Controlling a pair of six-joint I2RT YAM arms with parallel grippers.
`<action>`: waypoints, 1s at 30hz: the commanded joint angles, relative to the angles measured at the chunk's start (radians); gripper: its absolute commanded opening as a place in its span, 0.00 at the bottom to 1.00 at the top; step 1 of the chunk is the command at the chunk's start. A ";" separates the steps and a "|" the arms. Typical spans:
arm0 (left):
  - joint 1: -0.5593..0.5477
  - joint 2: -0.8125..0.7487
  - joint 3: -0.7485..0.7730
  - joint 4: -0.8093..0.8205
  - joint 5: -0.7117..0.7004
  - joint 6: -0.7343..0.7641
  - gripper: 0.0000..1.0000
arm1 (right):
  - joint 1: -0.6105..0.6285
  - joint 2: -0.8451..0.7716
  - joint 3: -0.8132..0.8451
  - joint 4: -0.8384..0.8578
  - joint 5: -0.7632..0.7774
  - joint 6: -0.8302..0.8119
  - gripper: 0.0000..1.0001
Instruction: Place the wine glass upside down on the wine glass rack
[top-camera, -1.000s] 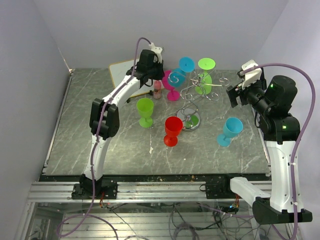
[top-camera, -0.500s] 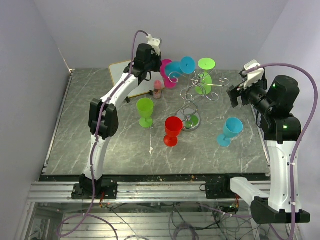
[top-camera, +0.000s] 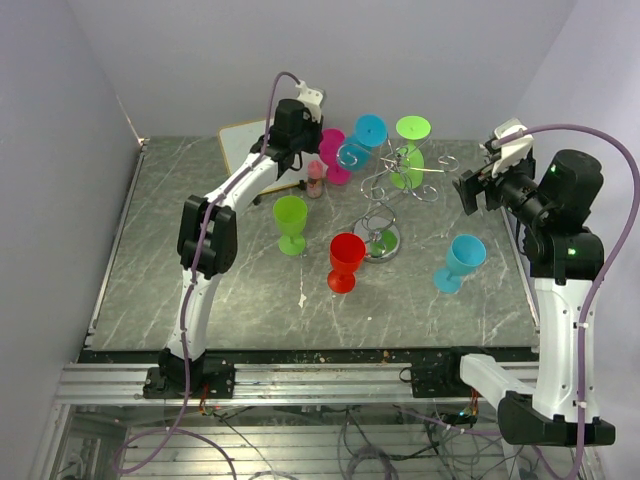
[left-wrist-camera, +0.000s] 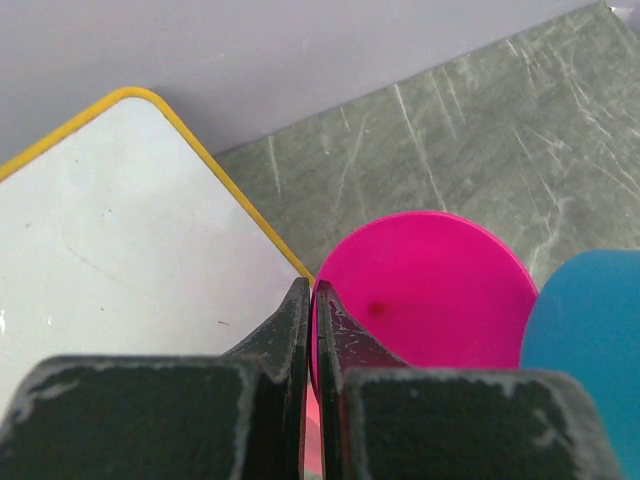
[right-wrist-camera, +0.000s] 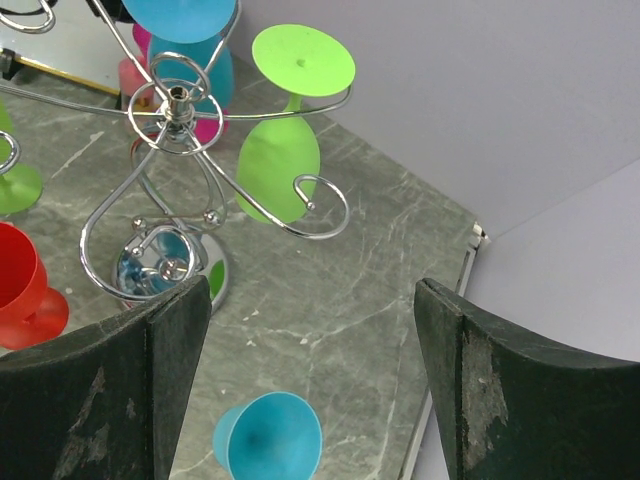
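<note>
Top view: the rack (top-camera: 392, 195) stands mid-worktop (top-camera: 200, 280), with a blue glass (top-camera: 368, 132) and a green glass (top-camera: 411, 150) hanging on its far arms. Just left of it, the left fingers (top-camera: 310, 152) meet the pink glass (top-camera: 333, 160), which overlaps the blue one. Whether it touches the wire is unclear, and the grip is too small to read. Right of the rack, the right fingers (top-camera: 466, 190) hang in the air.

Left wrist view: only here does the grip show. The fingers are clamped together on a sliver of pink. The glass's open bowl lies beyond them, its foot hidden. The blue glass is cut off at the right, a white board (left-wrist-camera: 120, 230) at the left.

Right wrist view: the fingers stand wide apart, holding nothing. The rack's curls and shiny base show clearly. The pink glass is mostly hidden behind the blue one.
</note>
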 joint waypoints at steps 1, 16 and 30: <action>0.005 -0.034 -0.020 0.101 0.052 -0.010 0.07 | -0.017 0.000 0.022 0.009 -0.039 0.022 0.82; 0.005 0.020 0.013 0.155 -0.005 0.039 0.07 | -0.047 -0.004 0.006 0.022 -0.083 0.037 0.84; 0.005 -0.009 -0.096 0.236 0.045 0.172 0.07 | -0.080 0.005 0.013 0.030 -0.129 0.054 0.85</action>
